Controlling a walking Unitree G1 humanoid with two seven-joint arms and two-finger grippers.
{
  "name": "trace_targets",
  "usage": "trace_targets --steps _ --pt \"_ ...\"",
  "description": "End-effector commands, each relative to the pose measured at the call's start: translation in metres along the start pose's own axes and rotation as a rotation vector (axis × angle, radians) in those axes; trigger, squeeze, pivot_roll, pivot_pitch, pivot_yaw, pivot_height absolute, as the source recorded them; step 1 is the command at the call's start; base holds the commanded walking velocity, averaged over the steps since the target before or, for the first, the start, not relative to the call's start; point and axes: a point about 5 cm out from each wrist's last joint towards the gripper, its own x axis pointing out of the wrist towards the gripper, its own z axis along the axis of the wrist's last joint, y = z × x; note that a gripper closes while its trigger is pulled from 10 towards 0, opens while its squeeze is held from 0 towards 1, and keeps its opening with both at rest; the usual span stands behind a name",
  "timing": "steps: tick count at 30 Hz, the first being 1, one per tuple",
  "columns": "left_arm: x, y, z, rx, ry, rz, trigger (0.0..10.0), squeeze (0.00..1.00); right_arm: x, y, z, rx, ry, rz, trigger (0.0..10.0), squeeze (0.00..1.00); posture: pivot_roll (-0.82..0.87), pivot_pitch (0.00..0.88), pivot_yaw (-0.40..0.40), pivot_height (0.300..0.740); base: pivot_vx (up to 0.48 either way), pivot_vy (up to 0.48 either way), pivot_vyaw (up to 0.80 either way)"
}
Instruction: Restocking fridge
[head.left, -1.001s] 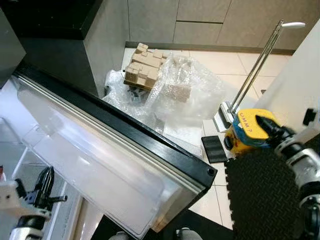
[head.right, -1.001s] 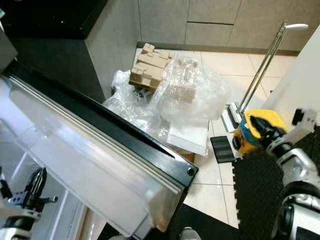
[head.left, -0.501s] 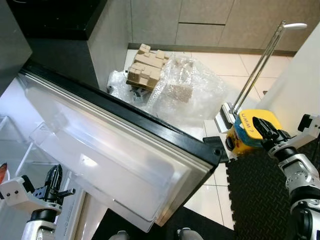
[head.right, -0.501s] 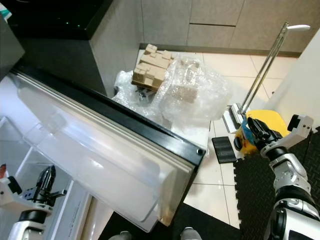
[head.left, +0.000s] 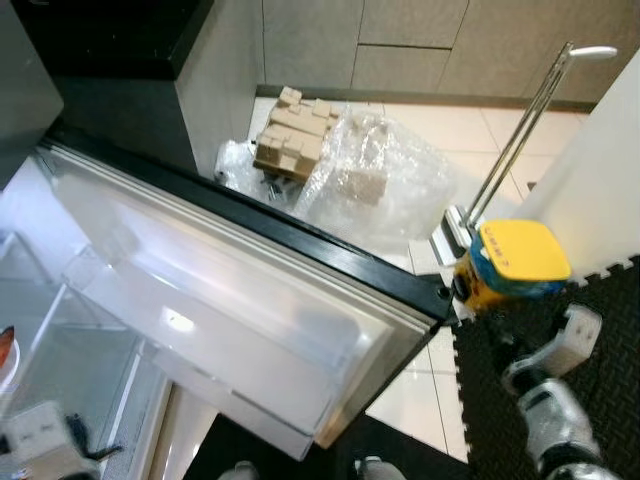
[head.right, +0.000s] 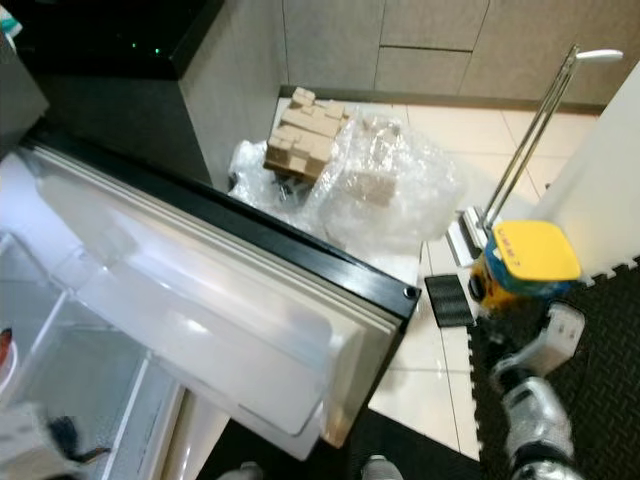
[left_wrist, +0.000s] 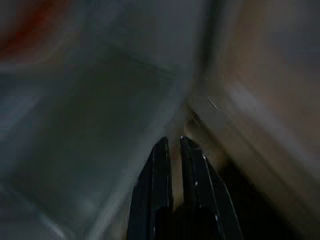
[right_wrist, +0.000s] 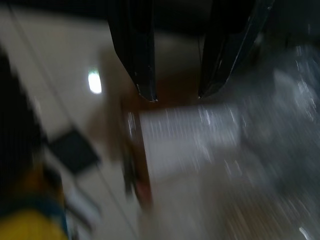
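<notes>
1. The left gripper (left_wrist: 172, 150), in its wrist view, has its two black fingers pressed nearly together with nothing between them; it points into the pale, blurred inside of the fridge. The right gripper (right_wrist: 175, 85) has its fingers spread apart and empty, hanging over the tiled floor (right_wrist: 65, 100).
2. In the head views the left arm sits low at the fridge's opening and the right arm is low over the black foam mat (head.left: 560, 340), beside the yellow-lidded container (head.left: 510, 262). Neither touches any item.
3. The fridge door (head.left: 250, 290) stands swung wide, its clear door bin (head.left: 200, 330) showing nothing inside. A red-and-white item (head.right: 3, 355) sits at the edge of the interior, too cut off to identify.
4. Judged from this, the door-opening step looks finished and no stock is in hand yet, so the task is at an early stage.
5. The next move likely calls for finding goods to load. On the floor lie bubble wrap (head.left: 370, 185), a cardboard piece (head.left: 290, 135) and a long-handled tool (head.left: 520, 130); none is clearly food.
6. The wide door narrows the robot's path to its right.
</notes>
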Motion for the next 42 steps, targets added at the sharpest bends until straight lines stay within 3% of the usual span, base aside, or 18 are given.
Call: trace_targets --steps 1,2,5,7,9,17,27,42 --pt "-0.008 -0.009 -0.025 0.068 0.126 -0.062 10.0 0.00 -0.008 -0.003 -0.019 -0.016 0.070 -0.038 10.0 0.00 -0.11 0.161 -0.013 0.721 0.000 0.000 0.00" --pt "-0.010 -0.015 -0.037 0.093 0.193 -0.091 10.0 0.00 -0.016 -0.001 -0.043 -0.047 0.171 -0.036 10.0 0.00 -0.12 0.157 -0.009 0.721 0.000 0.000 0.00" --pt "-0.012 -0.021 -0.043 0.109 0.234 -0.115 10.0 0.00 -0.025 0.001 -0.062 -0.080 0.257 -0.038 10.0 0.00 -0.12 0.156 -0.008 0.721 0.000 0.000 0.00" --pt "-0.009 -0.038 -0.045 0.142 0.247 -0.193 10.0 0.00 -0.043 0.006 -0.097 -0.274 0.447 0.011 10.0 0.00 -0.11 0.151 0.003 0.721 0.000 0.000 0.00" --pt "-0.003 -0.049 -0.038 0.141 0.213 -0.242 10.0 0.00 -0.050 0.014 -0.111 -0.388 0.502 0.084 10.0 0.00 -0.11 0.150 0.005 0.721 0.000 0.000 0.00" --pt "0.007 -0.050 -0.035 0.171 0.231 -0.266 10.0 0.00 -0.046 0.013 -0.108 -0.412 0.494 0.052 10.0 0.00 -0.12 0.139 0.006 0.721 -0.061 0.000 0.00" --pt "0.004 -0.041 -0.044 0.175 0.299 -0.237 10.0 0.00 -0.055 0.005 -0.113 -0.442 0.533 0.028 10.0 0.00 -0.12 0.134 0.010 0.721 -0.284 0.000 0.00" --pt "0.007 -0.045 -0.044 0.174 0.312 -0.256 10.0 0.00 -0.058 0.013 -0.125 -0.435 0.555 0.003 10.0 0.00 -0.12 0.128 0.020 0.721 -0.404 0.000 0.00"
